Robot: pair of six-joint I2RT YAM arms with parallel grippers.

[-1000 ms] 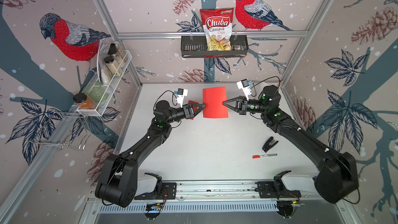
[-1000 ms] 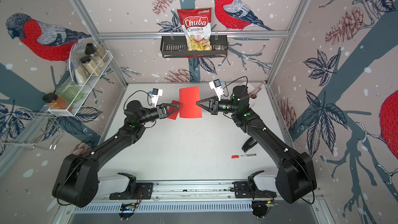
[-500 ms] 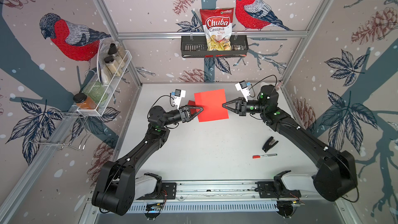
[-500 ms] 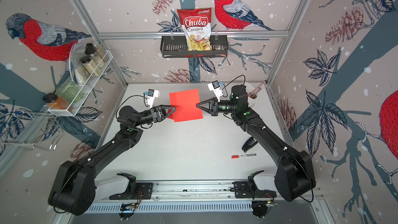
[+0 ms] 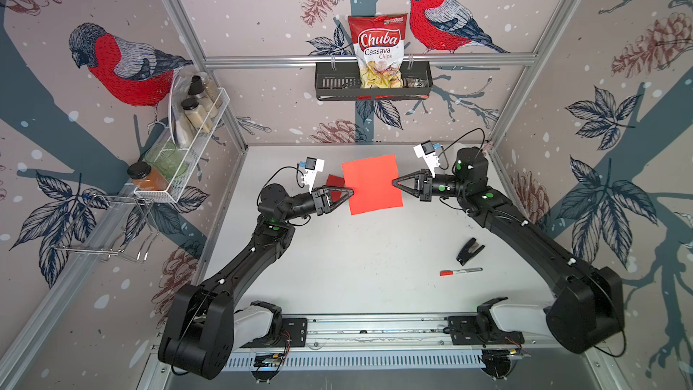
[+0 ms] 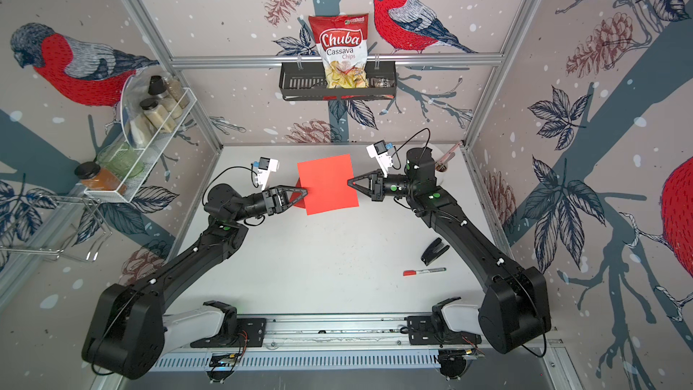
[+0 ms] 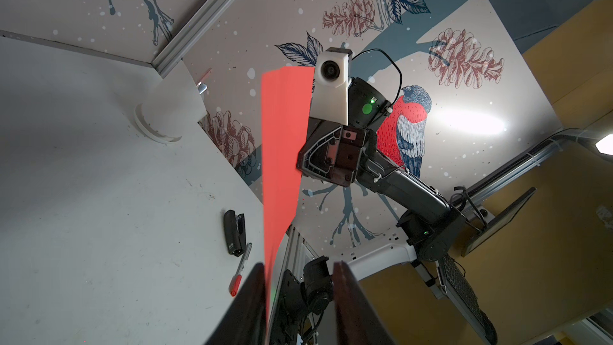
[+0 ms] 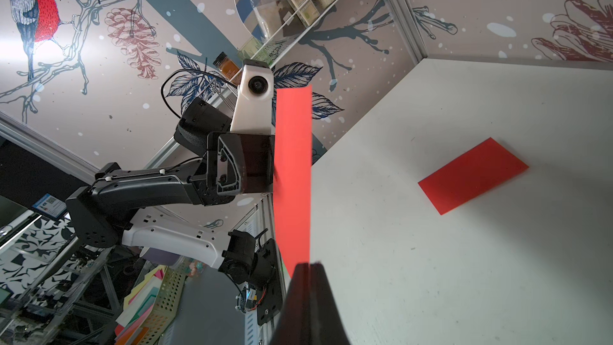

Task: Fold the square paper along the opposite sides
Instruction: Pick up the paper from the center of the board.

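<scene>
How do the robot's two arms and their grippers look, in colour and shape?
The left arm and right arm are black, with rounded joints, a white shell near the base and small green lights. The left gripper and right gripper are black and triangular; each carries a white camera housing with a thin black cable.

Papered walls [image 5: 262, 1] enclose a white bench [image 5: 356, 256] on three sides. They show red-breasted birds, pine cones and dark branches on pale pink, braced by aluminium frame bars [image 5: 262, 61]. A black shelf [image 5: 337, 82] hangs on the back wall, a white wire rack [image 5: 155, 193] on a side wall. In the left wrist view, a light patch [image 7: 471, 122] glares on the paper.
</scene>
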